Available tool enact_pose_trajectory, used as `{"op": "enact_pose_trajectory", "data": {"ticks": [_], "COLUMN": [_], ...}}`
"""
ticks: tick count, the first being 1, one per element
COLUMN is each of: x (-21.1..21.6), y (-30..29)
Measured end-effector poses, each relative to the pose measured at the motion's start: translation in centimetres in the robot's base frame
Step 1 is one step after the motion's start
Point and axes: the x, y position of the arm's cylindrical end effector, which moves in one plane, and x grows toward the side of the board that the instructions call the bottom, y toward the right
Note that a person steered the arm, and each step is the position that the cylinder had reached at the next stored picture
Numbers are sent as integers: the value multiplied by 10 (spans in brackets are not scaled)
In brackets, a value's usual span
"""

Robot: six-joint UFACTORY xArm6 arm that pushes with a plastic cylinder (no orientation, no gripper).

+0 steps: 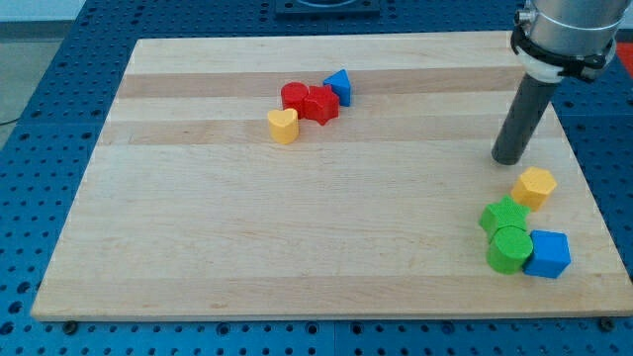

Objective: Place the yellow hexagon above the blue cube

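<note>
The yellow hexagon (534,186) lies near the board's right edge. The blue cube (548,254) sits below it at the lower right, touching a green cylinder (509,248). A green star-shaped block (503,217) lies between the hexagon and the cylinder. My tip (508,158) rests on the board just up and to the left of the yellow hexagon, a small gap apart from it.
Near the top centre of the wooden board (297,227) is a cluster: a yellow heart (283,126), a red cylinder (295,97), a red star-shaped block (320,104) and a blue triangle (339,86). The board's right edge is close to the hexagon.
</note>
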Motion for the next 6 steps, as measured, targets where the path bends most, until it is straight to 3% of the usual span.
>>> {"op": "enact_pose_trajectory", "data": {"ticks": [6], "x": [61], "y": [20]}}
